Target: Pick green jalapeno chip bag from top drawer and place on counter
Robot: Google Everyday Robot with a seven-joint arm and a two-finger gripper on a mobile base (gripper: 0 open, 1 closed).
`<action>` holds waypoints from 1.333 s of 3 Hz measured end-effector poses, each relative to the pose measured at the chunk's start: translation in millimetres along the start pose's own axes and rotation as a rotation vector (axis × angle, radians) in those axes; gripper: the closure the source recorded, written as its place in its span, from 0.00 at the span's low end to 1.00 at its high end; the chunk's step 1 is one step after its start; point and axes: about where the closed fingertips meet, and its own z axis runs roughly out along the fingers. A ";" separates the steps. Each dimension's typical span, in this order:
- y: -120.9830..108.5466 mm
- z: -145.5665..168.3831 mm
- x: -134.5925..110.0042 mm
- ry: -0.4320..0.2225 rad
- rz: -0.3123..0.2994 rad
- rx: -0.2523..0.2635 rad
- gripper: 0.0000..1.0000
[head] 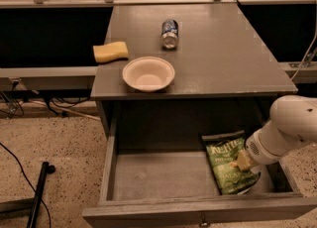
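The green jalapeno chip bag (222, 158), with white "Kettle" lettering, lies flat in the right half of the open top drawer (158, 175). My gripper (241, 161) reaches down into the drawer from the right on its white arm (290, 128) and sits on the bag's right side, touching it. The arm hides the bag's right edge. The counter (218, 48) is the dark-grey top of the cabinet above the drawer.
On the counter stand a white bowl (148, 73) near the front left, a yellow sponge (110, 52) at the left edge and a can (170, 33) lying at the middle back. The drawer's knob (202, 220) shows at the bottom. A rail runs behind.
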 end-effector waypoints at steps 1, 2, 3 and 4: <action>4.3 -28.4 -6.2 -0.063 -0.014 -0.042 1.00; 9.5 -68.3 -13.6 -0.128 -0.046 -0.093 1.00; 8.8 -100.3 -12.7 -0.177 -0.061 -0.132 1.00; 7.9 -117.0 -8.5 -0.202 -0.060 -0.163 1.00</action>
